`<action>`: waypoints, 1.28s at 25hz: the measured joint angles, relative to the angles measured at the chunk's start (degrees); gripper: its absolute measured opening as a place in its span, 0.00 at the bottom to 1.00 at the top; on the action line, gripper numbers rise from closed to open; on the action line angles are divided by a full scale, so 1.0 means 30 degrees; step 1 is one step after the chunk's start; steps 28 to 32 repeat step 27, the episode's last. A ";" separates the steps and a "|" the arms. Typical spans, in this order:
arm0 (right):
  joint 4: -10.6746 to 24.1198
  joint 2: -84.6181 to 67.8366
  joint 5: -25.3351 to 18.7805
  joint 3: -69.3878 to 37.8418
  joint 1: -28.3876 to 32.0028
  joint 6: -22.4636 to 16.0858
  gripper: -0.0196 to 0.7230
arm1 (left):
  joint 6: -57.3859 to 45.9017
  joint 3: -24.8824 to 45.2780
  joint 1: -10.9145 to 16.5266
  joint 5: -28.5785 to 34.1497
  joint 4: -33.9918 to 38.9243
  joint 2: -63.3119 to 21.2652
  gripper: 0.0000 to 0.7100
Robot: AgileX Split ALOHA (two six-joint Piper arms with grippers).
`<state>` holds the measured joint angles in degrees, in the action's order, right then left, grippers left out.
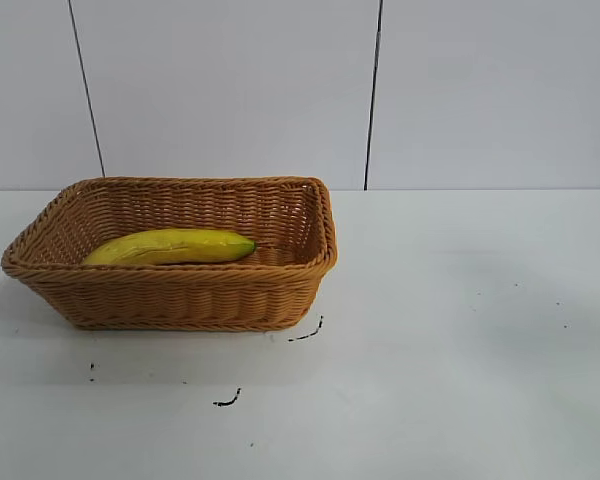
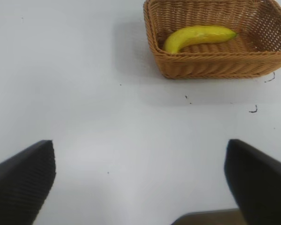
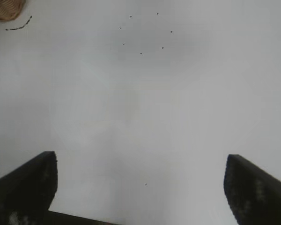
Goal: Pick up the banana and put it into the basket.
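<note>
The yellow banana lies on its side inside the woven wicker basket, at the table's left in the exterior view. Both also show in the left wrist view, the banana in the basket. My left gripper is open and empty over bare table, well away from the basket. My right gripper is open and empty over bare table; only a corner of the basket shows in its view. Neither gripper appears in the exterior view.
The white table carries a few small black marks in front of the basket. A white panelled wall stands behind the table.
</note>
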<state>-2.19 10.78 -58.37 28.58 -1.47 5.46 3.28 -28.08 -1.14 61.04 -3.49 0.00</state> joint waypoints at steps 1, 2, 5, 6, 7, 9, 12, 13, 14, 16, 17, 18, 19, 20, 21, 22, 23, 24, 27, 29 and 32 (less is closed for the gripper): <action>0.0051 -0.0313 0.0000 0.0000 0.0000 -0.0063 0.95 | 0.0000 0.0000 0.0000 0.0000 0.0000 0.0000 0.98; 0.0128 -0.0520 -0.0016 0.0000 0.0000 -0.0113 0.95 | 0.0000 0.0000 0.0000 0.0000 0.0000 0.0000 0.98; 0.0272 -0.1107 -0.0016 -0.0015 0.0000 -0.0317 0.95 | 0.0000 0.0000 0.0000 0.0000 0.0000 0.0000 0.98; 0.0290 -0.1365 -0.0016 -0.0021 0.0000 -0.0357 0.95 | 0.0000 0.0000 0.0000 0.0000 0.0000 0.0000 0.98; 0.0310 -0.1677 -0.0016 -0.0038 0.0000 -0.0422 0.95 | 0.0000 0.0000 0.0000 0.0000 0.0000 0.0000 0.98; 0.0372 -0.2435 -0.0002 -0.0038 0.0000 -0.0524 0.95 | 0.0000 0.0000 0.0000 0.0000 0.0000 0.0000 0.98; 0.0495 -0.3555 -0.0025 -0.0038 0.0000 -0.0723 0.95 | 0.0000 0.0000 0.0000 0.0000 0.0000 0.0000 0.98; 0.0531 -0.3671 -0.0025 -0.0038 0.0000 -0.0815 0.95 | 0.0000 0.0000 0.0000 0.0000 0.0000 0.0000 0.98; 0.0556 -0.3687 -0.0045 -0.0060 0.0000 -0.0857 0.95 | 0.0000 0.0000 0.0000 0.0000 0.0000 0.0000 0.98; 0.0556 -0.3687 -0.0045 -0.0060 0.0000 -0.0909 0.95 | 0.0000 0.0000 0.0000 0.0000 0.0000 0.0000 0.98; 0.0556 -0.3687 -0.0045 -0.0060 0.0000 -0.0924 0.95 | 0.0000 0.0000 0.0000 0.0000 0.0000 0.0000 0.98; 0.0556 -0.3687 -0.0045 -0.0060 0.0000 -0.0924 0.95 | 0.0000 0.0000 0.0000 0.0000 0.0000 0.0000 0.98; 0.0556 -0.3687 -0.0045 -0.0060 0.0000 -0.0924 0.95 | 0.0000 0.0000 0.0000 0.0000 0.0000 0.0000 0.98; 0.0556 -0.3687 -0.0045 -0.0060 0.0000 -0.0924 0.95 | 0.0000 0.0000 0.0000 0.0000 0.0000 0.0000 0.98; 0.0556 -0.3687 -0.0045 -0.0060 0.0000 -0.0924 0.95 | 0.0000 0.0000 0.0000 0.0000 0.0000 0.0000 0.98; 0.0556 -0.3687 -0.0045 -0.0060 0.0000 -0.0924 0.95 | 0.0000 0.0000 0.0000 0.0000 0.0000 0.0000 0.98; 0.0571 -0.3687 -0.0045 -0.0060 0.0000 -0.0924 0.95 | 0.0000 0.0000 0.0000 0.0000 0.0000 0.0000 0.98; 0.0571 -0.3687 -0.0045 -0.0060 0.0000 -0.0929 0.95 | 0.0000 0.0000 0.0000 0.0000 0.0000 0.0000 0.98; 0.0571 -0.3687 -0.0045 -0.0060 0.0000 -0.0970 0.95 | 0.0000 0.0000 0.0000 0.0000 0.0000 0.0000 0.98; 0.0571 -0.3687 -0.0045 -0.0060 0.0000 -0.0970 0.95 | 0.0000 0.0000 0.0000 0.0000 0.0000 0.0000 0.98; 0.0571 -0.3687 -0.0045 -0.0060 0.0000 -0.0970 0.95 | 0.0000 0.0000 0.0000 0.0000 0.0000 0.0000 0.98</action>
